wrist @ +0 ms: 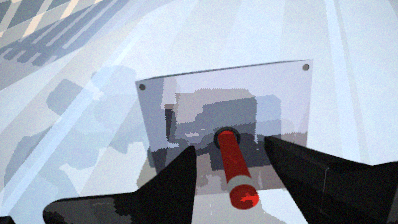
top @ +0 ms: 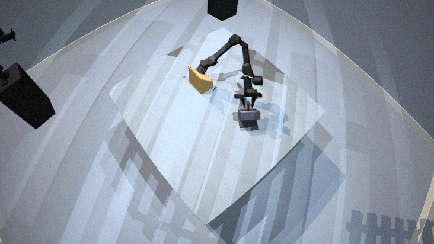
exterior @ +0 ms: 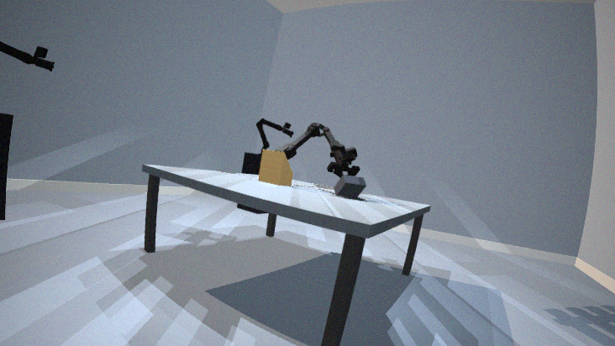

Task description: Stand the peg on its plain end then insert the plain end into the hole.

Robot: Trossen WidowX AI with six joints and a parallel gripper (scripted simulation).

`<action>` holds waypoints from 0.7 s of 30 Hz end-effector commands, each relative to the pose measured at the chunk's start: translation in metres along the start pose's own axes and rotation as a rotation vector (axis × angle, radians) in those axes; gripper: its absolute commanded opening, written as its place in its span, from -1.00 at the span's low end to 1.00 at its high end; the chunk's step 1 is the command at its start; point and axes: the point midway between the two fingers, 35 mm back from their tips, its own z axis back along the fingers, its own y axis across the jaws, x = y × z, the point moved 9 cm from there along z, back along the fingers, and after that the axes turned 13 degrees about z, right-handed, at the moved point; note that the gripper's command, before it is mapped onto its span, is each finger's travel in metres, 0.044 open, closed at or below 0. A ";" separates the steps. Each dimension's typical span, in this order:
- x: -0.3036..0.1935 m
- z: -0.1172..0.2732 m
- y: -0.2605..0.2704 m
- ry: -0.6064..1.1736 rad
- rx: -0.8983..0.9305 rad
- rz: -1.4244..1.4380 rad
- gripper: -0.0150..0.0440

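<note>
The red peg (wrist: pixel 235 165) sticks in the hole of the grey sloped panel (wrist: pixel 225 122), its far end inside the hole and its near end, with a pale band, pointing at the wrist camera. My gripper (wrist: pixel 229 146) is open. Its two dark fingers stand on either side of the peg with a clear gap to each. In the top view the peg (top: pixel 248 105) rises from the grey panel block (top: pixel 248 114) just below the gripper (top: pixel 247 97). In the exterior view the panel block (exterior: pixel 349 186) sits under the gripper (exterior: pixel 343 170); the peg is too small to see there.
A yellow wedge-shaped block (top: pixel 199 80) stands on the table left of the panel, near the arm's base; it also shows in the exterior view (exterior: pixel 274 168). A second dark arm (exterior: pixel 270 130) stands behind the table. The table edge lies close to the right of the panel.
</note>
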 end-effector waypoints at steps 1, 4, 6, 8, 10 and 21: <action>0.000 0.000 0.000 0.000 0.000 0.000 0.67; 0.000 0.002 0.000 0.000 -0.001 0.000 0.93; 0.001 0.005 0.001 0.000 -0.001 0.000 1.00; 0.001 0.008 0.001 0.000 -0.002 0.000 1.00; 0.001 0.010 0.001 0.000 -0.002 0.000 1.00; 0.003 0.026 0.002 0.001 -0.005 -0.001 1.00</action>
